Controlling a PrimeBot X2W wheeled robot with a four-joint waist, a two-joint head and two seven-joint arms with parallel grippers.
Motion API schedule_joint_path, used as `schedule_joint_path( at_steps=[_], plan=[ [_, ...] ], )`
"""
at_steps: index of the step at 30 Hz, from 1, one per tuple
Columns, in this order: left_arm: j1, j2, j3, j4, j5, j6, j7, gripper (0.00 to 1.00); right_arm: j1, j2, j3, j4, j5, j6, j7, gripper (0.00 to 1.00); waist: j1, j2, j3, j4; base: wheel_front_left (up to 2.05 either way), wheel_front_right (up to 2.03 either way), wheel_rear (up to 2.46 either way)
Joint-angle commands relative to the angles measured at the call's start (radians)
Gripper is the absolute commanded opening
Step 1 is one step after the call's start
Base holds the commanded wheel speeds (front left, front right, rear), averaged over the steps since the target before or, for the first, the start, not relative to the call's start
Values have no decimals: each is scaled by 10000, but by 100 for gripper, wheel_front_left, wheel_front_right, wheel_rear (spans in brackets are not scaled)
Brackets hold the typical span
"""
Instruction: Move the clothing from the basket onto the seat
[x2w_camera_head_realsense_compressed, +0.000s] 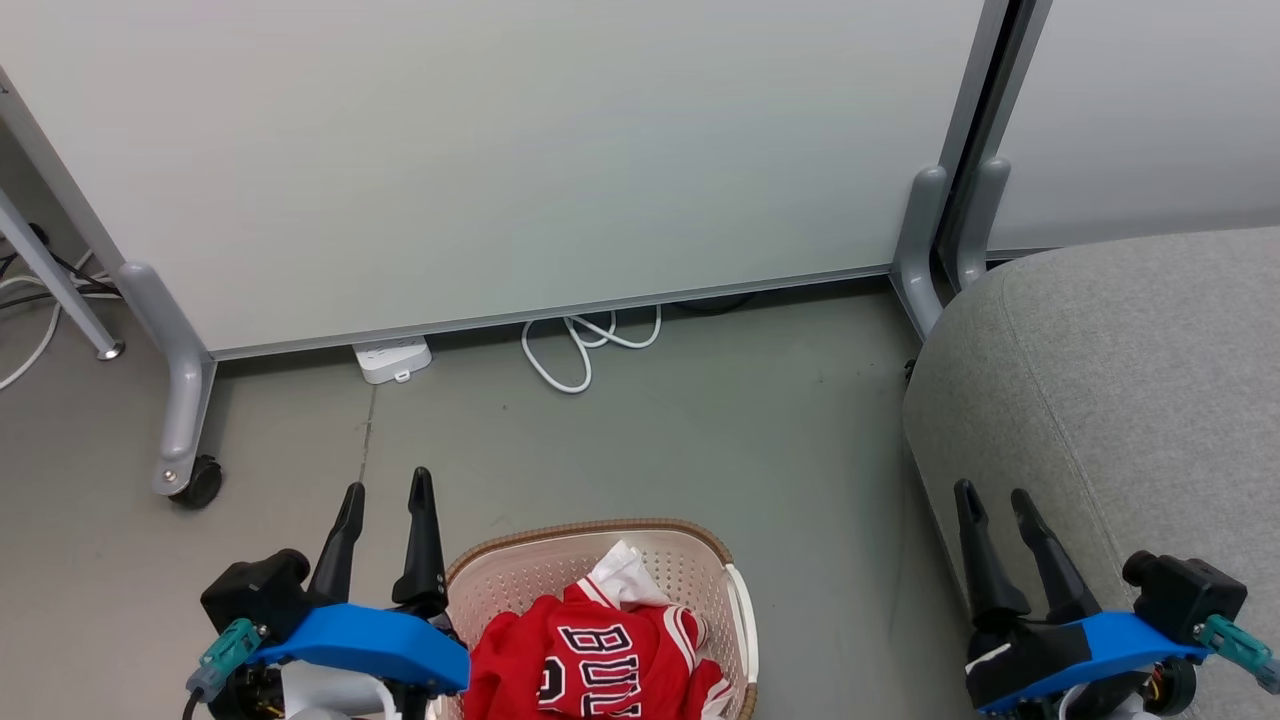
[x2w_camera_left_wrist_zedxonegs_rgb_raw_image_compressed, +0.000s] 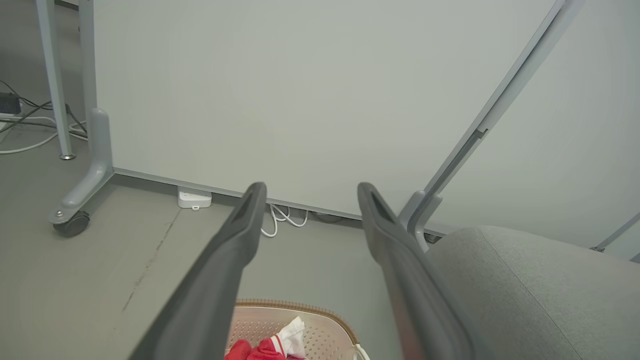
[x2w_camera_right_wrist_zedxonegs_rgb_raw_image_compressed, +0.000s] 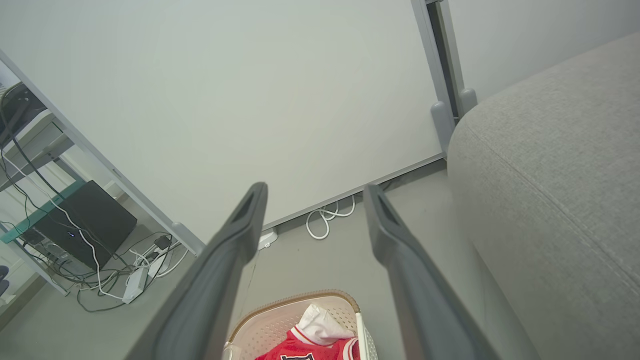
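The cream perforated basket (x2w_camera_head_realsense_compressed: 700, 560) with a brown braided rim stands on the floor at the bottom centre. Inside it lies the red clothing (x2w_camera_head_realsense_compressed: 590, 650), a jersey with black-and-white lettering and white trim; a second garment cannot be told apart. The grey fabric seat (x2w_camera_head_realsense_compressed: 1130, 400) rises at the right. My left gripper (x2w_camera_head_realsense_compressed: 385, 490) hovers open just left of the basket, holding nothing. My right gripper (x2w_camera_head_realsense_compressed: 995, 495) is open and empty at the seat's front edge. The basket (x2w_camera_left_wrist_zedxonegs_rgb_raw_image_compressed: 320, 325) and jersey (x2w_camera_left_wrist_zedxonegs_rgb_raw_image_compressed: 260, 349) show low between the left fingers, and again in the right wrist view, basket (x2w_camera_right_wrist_zedxonegs_rgb_raw_image_compressed: 280, 320), jersey (x2w_camera_right_wrist_zedxonegs_rgb_raw_image_compressed: 310, 347), seat (x2w_camera_right_wrist_zedxonegs_rgb_raw_image_compressed: 560, 175).
A pale partition wall (x2w_camera_head_realsense_compressed: 500, 150) on grey wheeled feet (x2w_camera_head_realsense_compressed: 180, 400) stands behind. A white power strip (x2w_camera_head_realsense_compressed: 392, 358) and looped white cable (x2w_camera_head_realsense_compressed: 585, 345) lie at its base. Cables and a black box (x2w_camera_right_wrist_zedxonegs_rgb_raw_image_compressed: 85, 225) sit far left. Bare grey floor (x2w_camera_head_realsense_compressed: 780, 430) separates basket and seat.
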Motion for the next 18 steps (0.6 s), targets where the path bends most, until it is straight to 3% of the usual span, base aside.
schedule_joint_path(
  at_steps=[1,18],
  plan=[
    [-223,55,-73,-55,352,34,-115,100,-44,-53,38,-39,-366,18,-117,100,0,0,0,4,0,0,0],
    [-227,-15,-300,68,1869,-35,-505,100,-40,-57,247,106,-1962,21,-512,100,0,0,30,79,0,0,0]
  ],
)
